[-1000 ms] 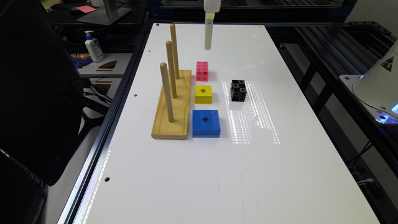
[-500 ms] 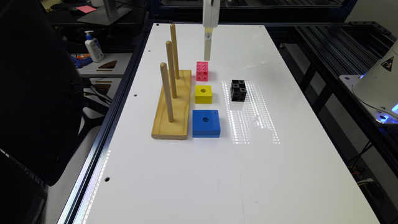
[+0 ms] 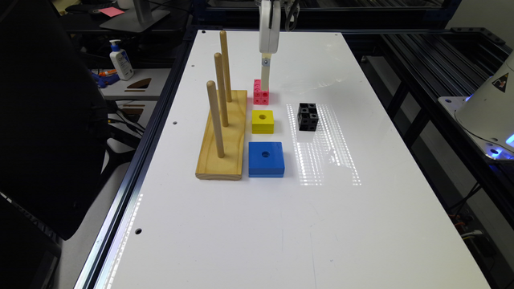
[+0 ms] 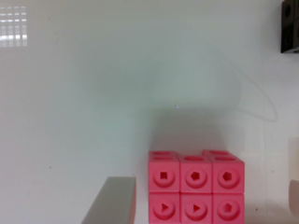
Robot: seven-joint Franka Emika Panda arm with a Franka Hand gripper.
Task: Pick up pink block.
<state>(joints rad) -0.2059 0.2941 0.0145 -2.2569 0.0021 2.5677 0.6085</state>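
Your gripper [image 3: 264, 84] is spread wide above the pink block [image 3: 260, 96], which sits on the table [image 3: 249, 224] beside the yellow block [image 3: 263, 121].
It looks light, rigid and holed in its sides; pinch its 2 flat side faces squarely.

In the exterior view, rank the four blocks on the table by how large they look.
1. Blue square block
2. Yellow square block
3. Black holed-cube block and pink holed-cube block: too alike, pink lies farther off.

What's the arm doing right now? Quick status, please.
Gripper open, above the pink block, fingers not yet beside it. Block on table, not gripped. Nothing in the way.
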